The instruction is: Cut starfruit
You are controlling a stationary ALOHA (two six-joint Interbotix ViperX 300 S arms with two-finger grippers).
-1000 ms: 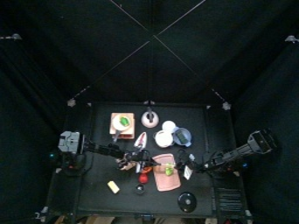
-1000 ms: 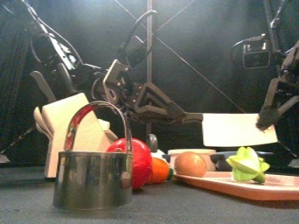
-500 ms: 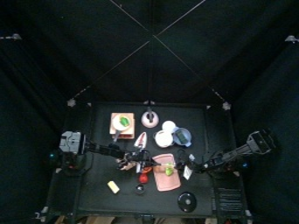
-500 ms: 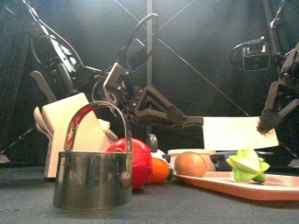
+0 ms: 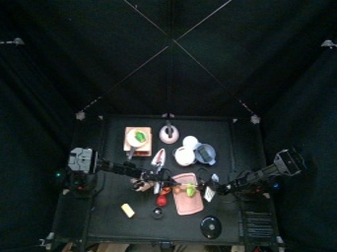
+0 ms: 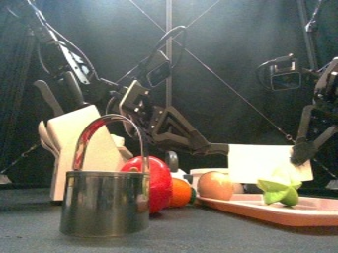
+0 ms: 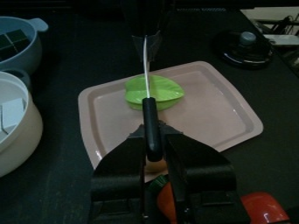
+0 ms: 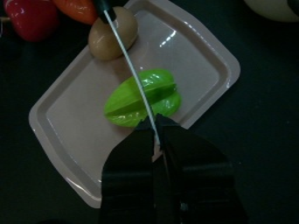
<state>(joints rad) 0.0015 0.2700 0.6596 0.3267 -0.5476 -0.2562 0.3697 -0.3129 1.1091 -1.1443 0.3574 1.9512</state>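
The yellow-green starfruit [image 6: 278,188] [image 7: 170,90] [image 8: 122,103] [image 5: 187,189] lies in the middle of the pink cutting board [image 7: 222,114] [image 8: 70,140] [image 6: 251,206]. A knife crosses it, its wide white blade [image 6: 264,160] [image 8: 131,61] edge-down with the lower edge at the fruit's top. My left gripper [image 7: 156,144] [image 6: 199,138] holds the black handle [image 7: 149,118]. My right gripper [image 8: 158,131] [image 6: 306,148] is shut on the blade's far end, above the fruit.
A brown oval fruit [image 8: 114,39] [image 6: 218,185] sits on the board's corner. A metal cup [image 6: 103,203], a red fruit [image 6: 156,183] and an orange one stand at the front left. A white bowl [image 7: 10,131] and a blue-grey one [image 7: 17,44] sit side by side beyond the board.
Both grippers have come down together, and the knife blade has dropped from just above the starfruit to its top. The fruit and board have not moved.
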